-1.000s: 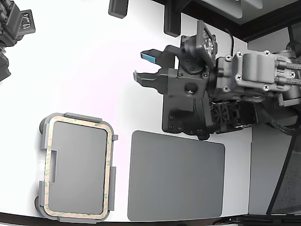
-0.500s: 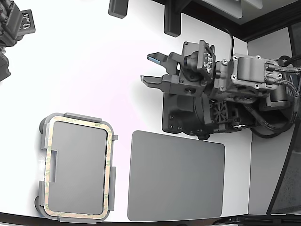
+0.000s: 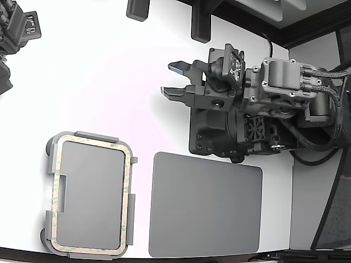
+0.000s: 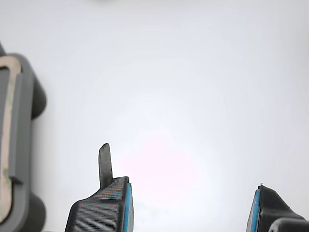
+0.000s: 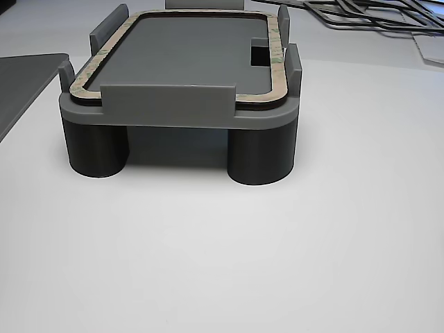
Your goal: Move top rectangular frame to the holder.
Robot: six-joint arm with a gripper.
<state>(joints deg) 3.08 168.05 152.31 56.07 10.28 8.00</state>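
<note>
The thin beige-tan rectangular frame point(image 3: 128, 204) lies seated inside the raised tabs of the light grey plastic holder point(image 3: 77, 135), at the exterior view's lower left. My gripper point(image 3: 173, 79) is spread and empty (well apart, over bare white bench point(image 3: 98, 71)). I judge placement done; only retreat remains.

Exterior view: the holder point(image 3: 50, 219) sits on the surface point(image 3: 98, 82) at lower left, with the rectangular frame point(image 3: 126, 203) lying on its top inside the edge tabs. The flat mat point(image 3: 205, 205) lies just to its right, apart from it. The end effector point(image 3: 171, 79) is above the bare bench, well apart from the holder.
</note>
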